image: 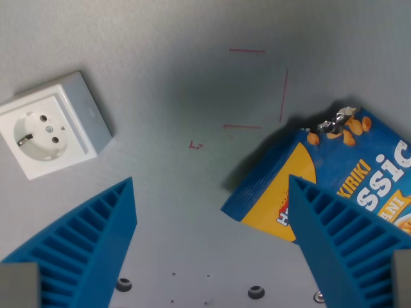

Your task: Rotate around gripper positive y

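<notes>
In the wrist view my gripper is open, with two blue ribbed fingers coming up from the bottom corners and nothing between them. It hangs above a grey table. A blue and yellow snack bag lies on the wrist view's right, partly behind the right finger. A white wall socket block lies on the wrist view's left, above the left finger.
Thin red line marks are drawn on the table near the top centre. Several small bolt holes show along the bottom edge.
</notes>
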`<state>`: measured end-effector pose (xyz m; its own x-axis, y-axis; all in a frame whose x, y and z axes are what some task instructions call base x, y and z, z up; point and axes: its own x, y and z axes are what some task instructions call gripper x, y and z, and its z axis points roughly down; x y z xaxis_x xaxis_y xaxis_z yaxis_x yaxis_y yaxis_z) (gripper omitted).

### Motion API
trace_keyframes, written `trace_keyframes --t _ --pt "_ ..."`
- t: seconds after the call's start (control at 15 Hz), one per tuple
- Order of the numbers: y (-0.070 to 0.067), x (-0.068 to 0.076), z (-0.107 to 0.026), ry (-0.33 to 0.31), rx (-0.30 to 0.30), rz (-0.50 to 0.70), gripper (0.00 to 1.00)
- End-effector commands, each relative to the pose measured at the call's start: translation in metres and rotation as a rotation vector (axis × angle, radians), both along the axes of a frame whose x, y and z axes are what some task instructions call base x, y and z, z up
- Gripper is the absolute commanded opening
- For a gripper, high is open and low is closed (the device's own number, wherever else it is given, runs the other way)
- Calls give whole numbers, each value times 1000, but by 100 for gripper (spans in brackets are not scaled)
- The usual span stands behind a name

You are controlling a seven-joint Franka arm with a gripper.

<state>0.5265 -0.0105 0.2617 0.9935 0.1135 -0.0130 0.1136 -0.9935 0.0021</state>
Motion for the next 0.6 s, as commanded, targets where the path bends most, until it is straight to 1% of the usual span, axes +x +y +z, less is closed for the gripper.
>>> trace_keyframes --t 0.07,0.6 --pt "0 0 3 -18 2 0 100" --pt "0 0 3 -124 14 0 100"
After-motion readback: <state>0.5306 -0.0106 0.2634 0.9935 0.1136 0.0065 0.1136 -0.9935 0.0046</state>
